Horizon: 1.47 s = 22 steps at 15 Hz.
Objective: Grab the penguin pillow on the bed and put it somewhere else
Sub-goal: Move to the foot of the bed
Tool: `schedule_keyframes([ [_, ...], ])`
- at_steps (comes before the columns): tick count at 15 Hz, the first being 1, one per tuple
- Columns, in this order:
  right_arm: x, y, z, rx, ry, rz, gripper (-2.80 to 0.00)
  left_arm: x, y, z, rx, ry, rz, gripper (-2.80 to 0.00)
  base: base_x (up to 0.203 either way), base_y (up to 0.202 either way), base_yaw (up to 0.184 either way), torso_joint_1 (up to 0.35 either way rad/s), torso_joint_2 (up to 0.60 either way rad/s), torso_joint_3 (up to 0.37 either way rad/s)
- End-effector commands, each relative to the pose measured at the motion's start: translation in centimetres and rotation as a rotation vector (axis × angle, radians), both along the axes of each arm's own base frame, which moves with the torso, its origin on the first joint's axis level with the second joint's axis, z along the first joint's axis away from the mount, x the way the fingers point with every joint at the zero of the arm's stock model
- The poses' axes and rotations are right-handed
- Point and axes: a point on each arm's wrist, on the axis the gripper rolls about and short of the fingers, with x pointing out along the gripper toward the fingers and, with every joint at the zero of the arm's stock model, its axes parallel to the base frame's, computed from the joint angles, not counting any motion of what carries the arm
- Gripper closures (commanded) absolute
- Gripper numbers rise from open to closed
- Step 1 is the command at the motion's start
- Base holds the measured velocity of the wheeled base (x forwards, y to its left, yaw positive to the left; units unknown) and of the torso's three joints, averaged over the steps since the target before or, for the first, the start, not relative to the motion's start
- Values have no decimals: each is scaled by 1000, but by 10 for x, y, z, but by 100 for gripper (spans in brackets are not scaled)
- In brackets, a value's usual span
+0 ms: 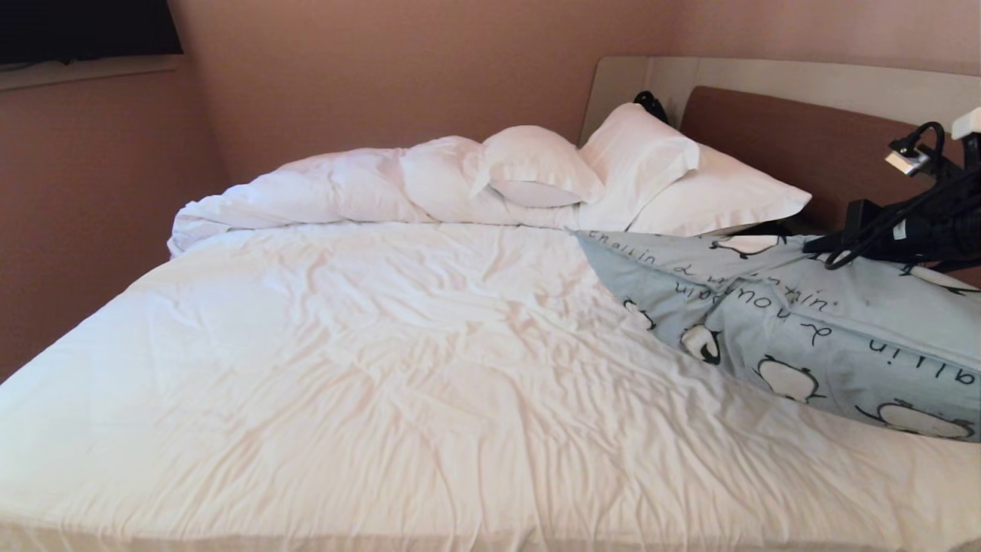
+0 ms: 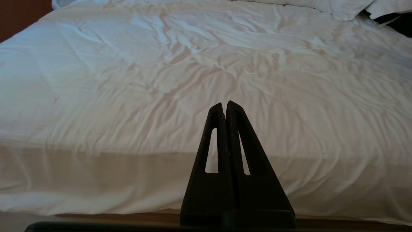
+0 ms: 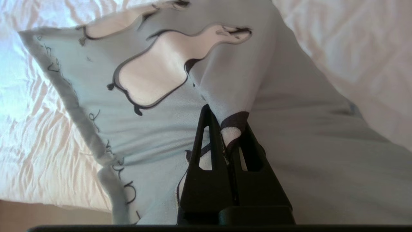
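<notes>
Penguin pillow (image 1: 828,330) sits at the right edge of the bed (image 1: 383,368), just below the headboard end, one corner pointing toward the bed's middle; its right part is cut off by the frame edge. Right gripper (image 3: 227,120) is clamped tight on a pinched fold of the pillow's light blue fabric, with a bit of penguin print caught between the fingers. In the head view the gripper itself is visible: it shows with the dark arm and cables at the pillow's upper right. Whether the pillow's underside is touching the sheet is hard to tell.

2 plain white pillows (image 1: 674,180) lean at the headboard (image 1: 797,146), bunched duvet (image 1: 345,188) along the far edge. A dark item (image 1: 650,101) behind the pillows is too hidden to identify.

Left gripper (image 2: 225,106) has its fingers pressed together, holding nothing, off the near edge of the bed.
</notes>
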Motion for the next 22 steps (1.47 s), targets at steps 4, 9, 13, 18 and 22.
schedule_keyframes([
  [4,-1,1,0,3,-1,5,0,0,0,-1,-2,2,1,0,0,199,2,3,2,2],
  [9,-1,1,0,3,-1,5,0,0,0,-1,-2,3,1,0,0,197,0,1,3,5],
  [13,-3,1,1,4,0,6,0,0,0,-1,-2,2,1,0,0,195,1,1,3,4],
  [18,-3,1,0,3,-4,6,0,0,0,-1,0,2,1,0,0,195,1,5,3,1],
  [22,-3,1,0,3,-3,5,0,0,0,-1,-1,3,1,0,0,194,0,2,4,3],
])
